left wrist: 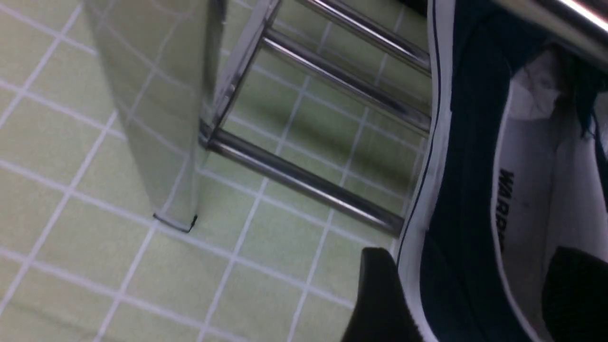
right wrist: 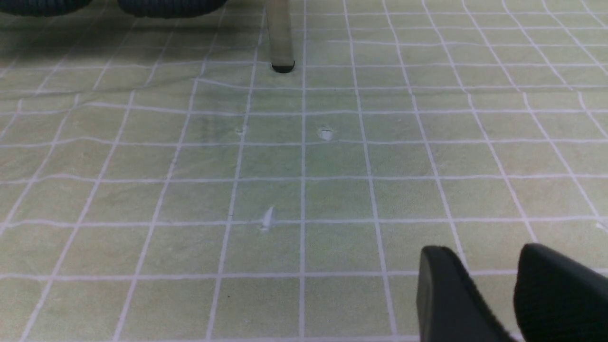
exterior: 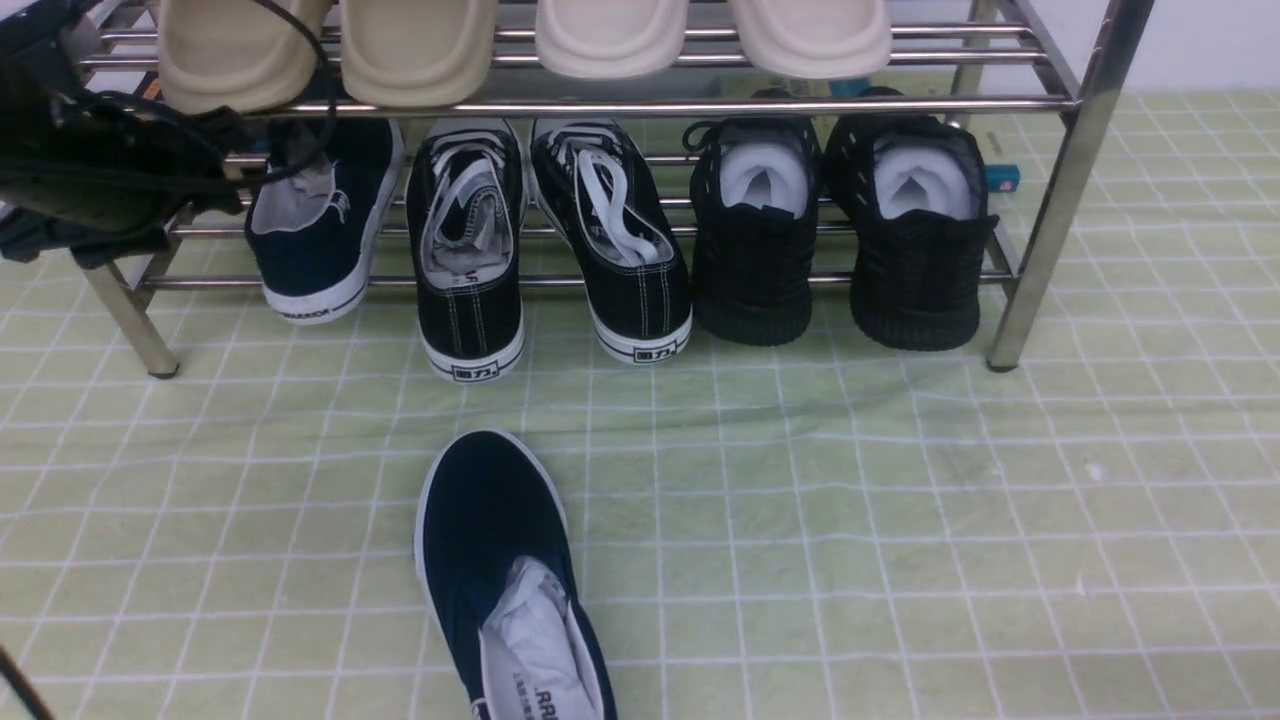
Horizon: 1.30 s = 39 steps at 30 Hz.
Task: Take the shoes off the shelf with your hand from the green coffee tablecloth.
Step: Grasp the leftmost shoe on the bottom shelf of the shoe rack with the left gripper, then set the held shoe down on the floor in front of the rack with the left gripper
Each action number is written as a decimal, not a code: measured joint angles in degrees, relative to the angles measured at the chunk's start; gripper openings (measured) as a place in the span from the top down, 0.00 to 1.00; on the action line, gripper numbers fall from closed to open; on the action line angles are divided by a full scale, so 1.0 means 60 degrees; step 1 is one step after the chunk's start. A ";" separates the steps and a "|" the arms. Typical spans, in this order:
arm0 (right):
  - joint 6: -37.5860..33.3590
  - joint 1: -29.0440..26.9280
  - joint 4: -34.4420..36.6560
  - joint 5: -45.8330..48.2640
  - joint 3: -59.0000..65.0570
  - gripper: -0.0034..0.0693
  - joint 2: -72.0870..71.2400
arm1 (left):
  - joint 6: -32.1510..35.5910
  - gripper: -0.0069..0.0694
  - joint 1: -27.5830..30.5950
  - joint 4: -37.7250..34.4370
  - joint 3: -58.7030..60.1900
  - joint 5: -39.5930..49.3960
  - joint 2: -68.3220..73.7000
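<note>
One navy slip-on shoe sits at the left end of the chrome shelf's lower tier. The other navy shoe lies on the green gridded tablecloth in front of the shelf. My left arm reaches toward the shelved shoe. In the left wrist view my left gripper is open and still short of that shoe. My right gripper is slightly open and empty above bare cloth.
Black lace-up sneakers and all-black knit sneakers fill the rest of the lower tier. Beige slippers sit on the upper tier. A shelf leg stands close beside my left gripper, and another leg's foot shows in the right wrist view.
</note>
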 joint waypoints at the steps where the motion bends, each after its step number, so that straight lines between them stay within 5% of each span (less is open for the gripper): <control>1: 0.0000 0.0000 0.0000 0.0000 0.0000 0.62 0.0000 | 0.0000 0.30 0.0000 -0.0089 -0.0011 -0.0142 0.0134; 21: 0.0000 0.0000 0.0000 0.0000 0.0000 0.62 0.0000 | -0.0033 0.32 -0.0017 -0.1428 -0.0046 -0.1282 0.1361; 25: 0.0000 0.0000 0.0000 0.0000 0.0000 0.62 0.0000 | -0.0081 0.49 -0.0035 -0.1593 -0.0085 -0.1350 0.1409; 30: 0.0000 0.0000 0.0000 0.0000 0.0000 0.62 0.0000 | -0.0006 0.84 -0.0080 -0.1481 -0.0134 -0.1087 0.1323; 39: 0.0000 0.0000 0.0000 0.0000 0.0000 0.62 0.0000 | -0.0101 0.86 -0.0020 -0.0705 -0.0117 0.2039 0.0211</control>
